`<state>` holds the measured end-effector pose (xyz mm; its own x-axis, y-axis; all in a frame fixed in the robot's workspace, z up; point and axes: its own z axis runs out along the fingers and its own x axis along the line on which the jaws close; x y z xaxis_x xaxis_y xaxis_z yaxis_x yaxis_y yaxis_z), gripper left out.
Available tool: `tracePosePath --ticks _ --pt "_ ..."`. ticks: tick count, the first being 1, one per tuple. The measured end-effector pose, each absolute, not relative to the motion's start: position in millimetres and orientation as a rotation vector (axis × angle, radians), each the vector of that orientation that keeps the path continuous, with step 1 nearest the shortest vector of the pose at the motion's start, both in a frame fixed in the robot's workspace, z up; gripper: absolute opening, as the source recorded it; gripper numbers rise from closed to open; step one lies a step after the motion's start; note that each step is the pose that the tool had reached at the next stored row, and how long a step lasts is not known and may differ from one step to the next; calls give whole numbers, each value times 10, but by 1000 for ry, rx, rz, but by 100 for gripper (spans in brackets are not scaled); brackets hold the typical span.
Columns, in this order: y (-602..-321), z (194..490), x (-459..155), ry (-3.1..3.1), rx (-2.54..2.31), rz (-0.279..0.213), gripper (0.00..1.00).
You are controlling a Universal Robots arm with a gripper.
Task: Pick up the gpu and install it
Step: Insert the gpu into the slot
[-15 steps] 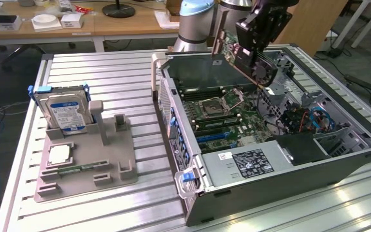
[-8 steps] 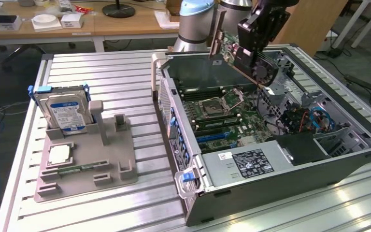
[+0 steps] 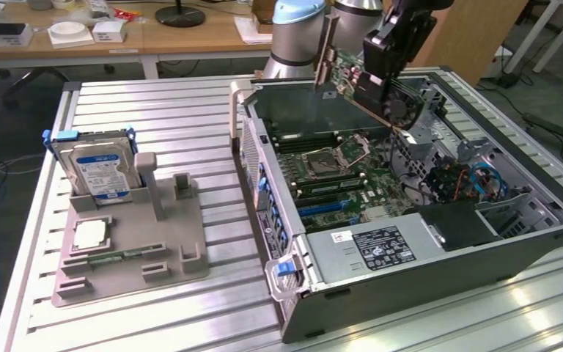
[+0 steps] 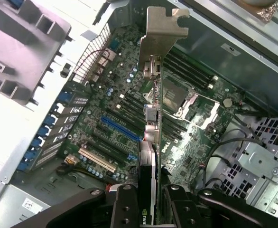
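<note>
Fig. The hand (image 4: 151, 205) is clamped on the gpu (image 4: 151, 109), which we see held on edge in the air over the open computer case (image 3: 516, 242). Its long axis runs out from the hand, bracket end farthest. The motherboard's blue slot (image 4: 120, 129) lies below and to one side.

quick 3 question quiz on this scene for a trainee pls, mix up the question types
1. True or false: the claw is shut on the gpu.
2. Where is the gpu? A) flat on the metal table B) held tilted over the open computer case C) on the wooden desk behind
3. Fill in: the hard drive stands upright in the grey tray, on the exterior view's ____ of the computer case.

Key: 1 true; 2 B; 3 left.
</note>
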<state>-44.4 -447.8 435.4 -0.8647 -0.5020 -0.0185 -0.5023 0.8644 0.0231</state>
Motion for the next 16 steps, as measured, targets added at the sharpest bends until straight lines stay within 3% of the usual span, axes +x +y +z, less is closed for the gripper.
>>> tracePosePath --ticks 16 --pt "-4478 4353 -443 2952 -1045 44 27"
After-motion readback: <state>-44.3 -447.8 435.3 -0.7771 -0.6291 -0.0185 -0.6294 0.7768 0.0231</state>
